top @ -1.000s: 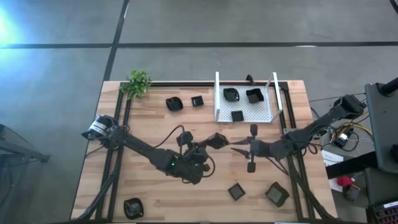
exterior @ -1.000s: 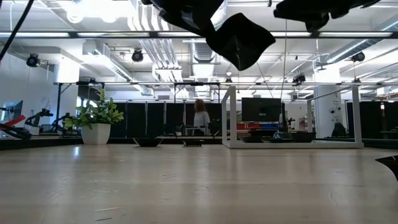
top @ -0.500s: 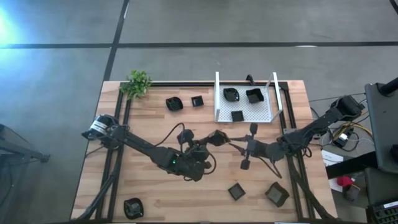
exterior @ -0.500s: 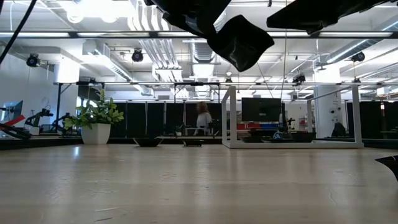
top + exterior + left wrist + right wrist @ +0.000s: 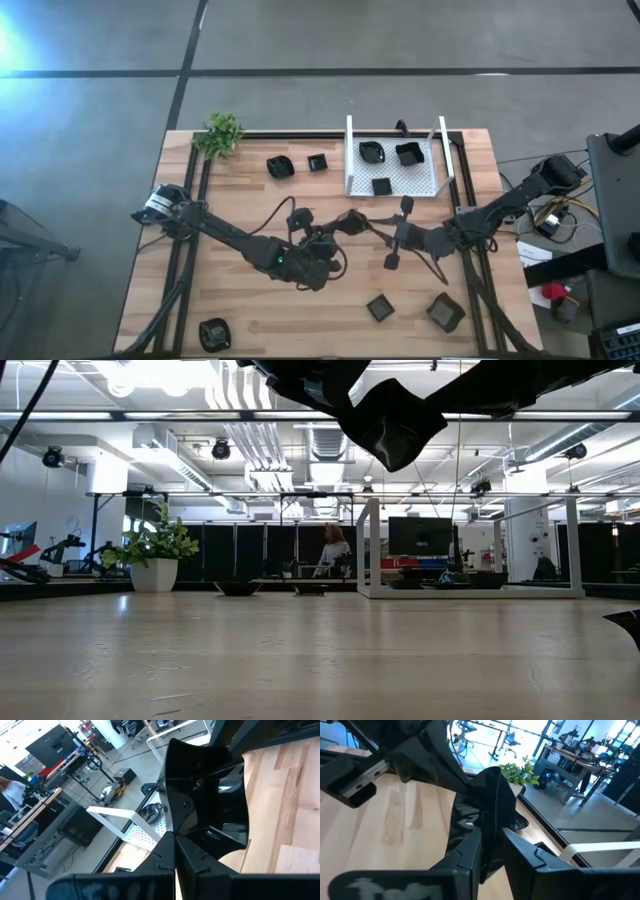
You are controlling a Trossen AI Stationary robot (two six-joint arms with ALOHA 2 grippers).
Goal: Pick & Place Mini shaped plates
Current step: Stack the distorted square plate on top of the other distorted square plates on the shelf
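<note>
Bright ceiling lights [image 5: 150, 372] over a grey concrete floor [image 5: 400, 40].

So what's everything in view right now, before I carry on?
Table: one, light wood.
Plant: one, green, table corner.
Tray: one, white, same edge as the plant.
Tray plates: three, black, inside the tray.
Loose plates: two, black, between plant and tray.
Edge plates: three, black, opposite edge.
Held plate: one, black, lifted mid-table.
Person: one, far behind the table.
Left gripper: clamped on the held plate.
Right gripper: at that plate's other side.
</note>
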